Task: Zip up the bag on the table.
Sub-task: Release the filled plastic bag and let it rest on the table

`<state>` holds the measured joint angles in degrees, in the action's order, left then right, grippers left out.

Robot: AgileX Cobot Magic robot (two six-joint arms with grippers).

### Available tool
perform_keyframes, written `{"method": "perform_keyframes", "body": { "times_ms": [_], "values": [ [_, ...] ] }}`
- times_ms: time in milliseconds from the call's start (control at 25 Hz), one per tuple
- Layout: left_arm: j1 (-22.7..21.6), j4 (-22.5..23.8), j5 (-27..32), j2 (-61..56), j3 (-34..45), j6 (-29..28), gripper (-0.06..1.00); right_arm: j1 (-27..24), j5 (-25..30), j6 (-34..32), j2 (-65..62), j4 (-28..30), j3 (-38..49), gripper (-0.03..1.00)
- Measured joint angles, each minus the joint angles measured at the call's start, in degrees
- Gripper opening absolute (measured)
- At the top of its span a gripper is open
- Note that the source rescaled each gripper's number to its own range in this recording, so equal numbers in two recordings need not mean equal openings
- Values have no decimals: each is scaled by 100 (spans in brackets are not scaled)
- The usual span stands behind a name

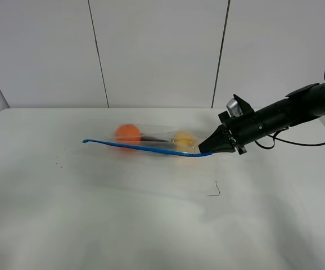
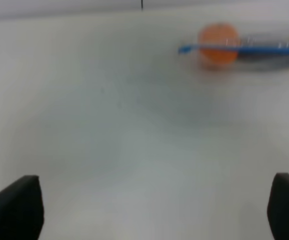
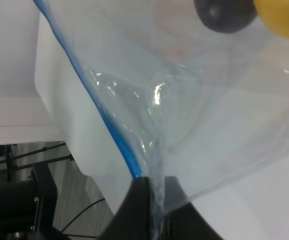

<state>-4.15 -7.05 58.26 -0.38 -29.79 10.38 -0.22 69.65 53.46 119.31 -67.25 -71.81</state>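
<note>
The clear bag lies on the white table near the middle back, with its blue zip strip along the near edge. An orange, a dark eggplant and a yellow pear show through it. My right gripper is shut on the bag's right end at the zip strip, which is lifted slightly. The right wrist view shows the fingers pinching the plastic beside the strip. My left gripper is open and empty, well above the table, far from the bag.
A small thin dark mark lies on the table in front of the right gripper. A few tiny specks sit at the left. A panelled white wall stands behind the table's back edge.
</note>
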Motion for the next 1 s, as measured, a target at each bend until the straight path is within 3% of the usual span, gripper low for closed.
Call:
{"method": "perform_keyframes", "body": {
  "times_ms": [440, 1000],
  "values": [
    [0, 303, 227, 0, 121, -26, 100, 0, 0, 39, 0, -5, 0, 0],
    [0, 309, 227, 0, 121, -45, 100, 0, 0, 39, 0, -5, 0, 0]
  ]
}}
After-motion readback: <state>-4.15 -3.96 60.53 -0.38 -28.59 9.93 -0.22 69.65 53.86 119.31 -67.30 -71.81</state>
